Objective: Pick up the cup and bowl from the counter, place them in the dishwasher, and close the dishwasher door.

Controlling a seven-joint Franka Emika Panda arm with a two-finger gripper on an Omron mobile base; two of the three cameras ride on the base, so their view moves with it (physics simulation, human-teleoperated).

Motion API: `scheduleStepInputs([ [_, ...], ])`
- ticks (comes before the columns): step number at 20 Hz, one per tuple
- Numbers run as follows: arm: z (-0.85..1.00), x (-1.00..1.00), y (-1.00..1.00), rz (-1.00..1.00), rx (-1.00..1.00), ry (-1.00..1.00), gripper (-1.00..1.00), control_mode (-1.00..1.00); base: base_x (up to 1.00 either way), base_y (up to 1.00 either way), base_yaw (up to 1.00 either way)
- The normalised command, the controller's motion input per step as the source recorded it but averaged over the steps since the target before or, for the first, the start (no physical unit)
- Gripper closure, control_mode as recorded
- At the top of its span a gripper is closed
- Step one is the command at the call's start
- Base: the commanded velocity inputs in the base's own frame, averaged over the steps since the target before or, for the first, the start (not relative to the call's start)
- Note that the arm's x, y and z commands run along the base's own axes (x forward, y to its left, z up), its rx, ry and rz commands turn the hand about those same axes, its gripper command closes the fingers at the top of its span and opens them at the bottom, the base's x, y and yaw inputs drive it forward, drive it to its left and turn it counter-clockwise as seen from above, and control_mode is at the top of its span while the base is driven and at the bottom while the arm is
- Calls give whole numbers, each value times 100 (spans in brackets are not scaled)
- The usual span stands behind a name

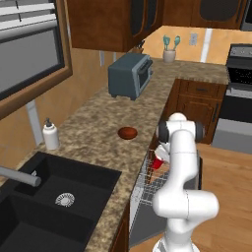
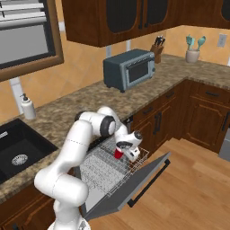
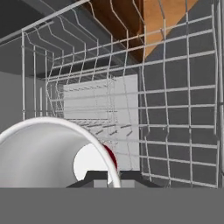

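Right base view: hand (image 2: 120, 152) clamps the cup (image 2: 118, 153) above the rack (image 2: 105, 166) (door (image 2: 134, 185) part-way open).

— What did the room look like?
— Tan walls (image 2: 90, 67), dark wooden upper cabinets (image 2: 134, 18), a framed window (image 1: 29, 59) over a black sink (image 1: 54, 202).
— And the floor?
— Light wood planks (image 2: 193, 188). A grey toaster oven (image 2: 130, 69) stood by a knife block (image 2: 157, 49), with a white soap bottle (image 1: 50, 134) near the sink.
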Motion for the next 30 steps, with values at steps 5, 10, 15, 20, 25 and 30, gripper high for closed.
scheduleStepInputs([
  [5,-69,37,1,1,0,0,100,-100,0,0,0],
  [10,-76,19,0,0,0,0,100,-100,0,0,0],
  [15,-82,-3,-1,0,-1,0,-100,-100,0,0,0],
  [20,-78,-86,-58,0,0,0,-100,-100,0,0,0],
  [25,-25,-100,-43,0,0,-8,-100,-100,0,0,0],
  [30,54,-96,3,0,0,-21,-100,-100,0,0,0],
])
